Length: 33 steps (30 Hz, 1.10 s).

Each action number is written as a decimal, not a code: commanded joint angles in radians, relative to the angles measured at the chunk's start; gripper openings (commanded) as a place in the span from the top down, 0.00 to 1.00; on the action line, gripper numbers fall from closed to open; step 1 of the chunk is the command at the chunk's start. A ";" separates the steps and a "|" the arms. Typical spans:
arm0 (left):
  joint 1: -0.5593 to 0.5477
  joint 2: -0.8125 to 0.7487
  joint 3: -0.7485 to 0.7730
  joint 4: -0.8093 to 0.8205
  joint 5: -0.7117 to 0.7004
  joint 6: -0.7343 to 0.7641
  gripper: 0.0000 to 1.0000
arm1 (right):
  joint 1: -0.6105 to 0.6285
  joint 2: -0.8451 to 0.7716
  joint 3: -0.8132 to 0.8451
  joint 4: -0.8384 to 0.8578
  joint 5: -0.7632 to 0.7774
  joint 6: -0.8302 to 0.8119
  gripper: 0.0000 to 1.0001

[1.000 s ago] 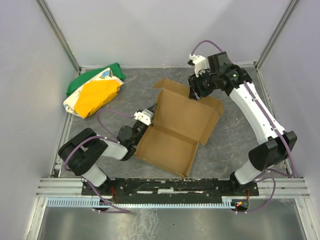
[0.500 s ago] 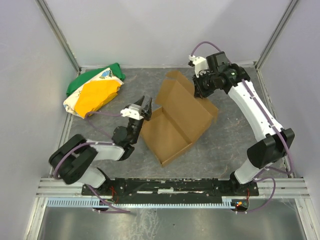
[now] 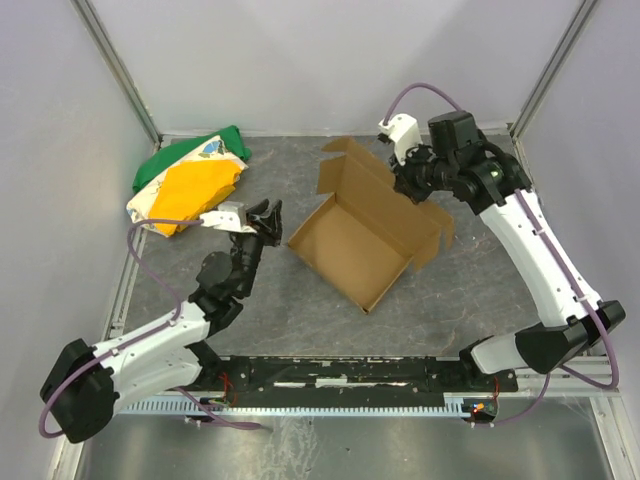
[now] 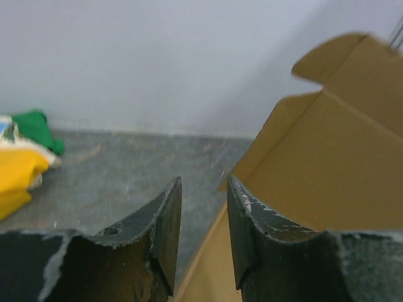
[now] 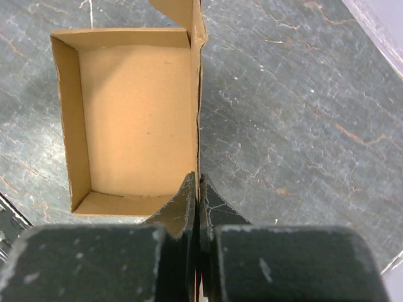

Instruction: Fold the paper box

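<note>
At the far left of the counter [image 3: 290, 330], against the left wall, lies a green, yellow and white cloth [image 3: 190, 180]. Right of it, the left pincer [image 3: 264, 214] is raised off the counter and points toward the box [image 3: 352, 243], near it but apart. The left wrist view shows its fingers [image 4: 160, 233] narrowly parted with nothing between them, and brown card just beyond the right-hand tip. The box sits mid-counter, toward the back. It is a shallow brown tray turned at an angle, open side up, with its walls standing. One flap rises from its far-left wall and another sticks out at the right corner. The right pincer [image 3: 407, 186] comes down on the box's far-right wall. In the right wrist view its fingers [image 5: 181, 207] are pressed together on the top edge of that wall with the card pinched between them. The box floor lies to the left of the wall and bare counter to the right.
</note>
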<state>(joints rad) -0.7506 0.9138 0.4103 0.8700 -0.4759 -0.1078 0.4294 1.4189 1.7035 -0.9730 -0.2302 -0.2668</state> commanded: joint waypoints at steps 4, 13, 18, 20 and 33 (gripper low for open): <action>-0.003 0.087 0.030 -0.197 -0.241 -0.171 0.59 | 0.101 0.030 0.016 -0.042 0.131 -0.143 0.98; 0.096 0.193 0.091 -0.341 -0.399 -0.403 0.62 | 0.108 -0.015 -0.080 -0.039 0.116 -0.267 0.98; 0.163 0.241 0.137 -0.315 -0.135 -0.478 0.62 | 0.117 -0.076 -0.168 0.028 0.103 -0.291 0.98; 0.164 0.254 0.161 -0.304 -0.063 -0.486 0.63 | 0.122 -0.096 -0.192 0.051 0.081 -0.294 0.98; 0.173 0.334 0.139 -0.253 0.231 -0.622 0.74 | 0.169 -0.145 -0.340 0.226 0.062 -0.208 0.98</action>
<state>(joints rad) -0.5835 1.2606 0.5892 0.5564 -0.3115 -0.6346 0.5716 1.3170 1.4258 -0.8406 -0.1535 -0.5434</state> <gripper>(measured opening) 0.270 0.027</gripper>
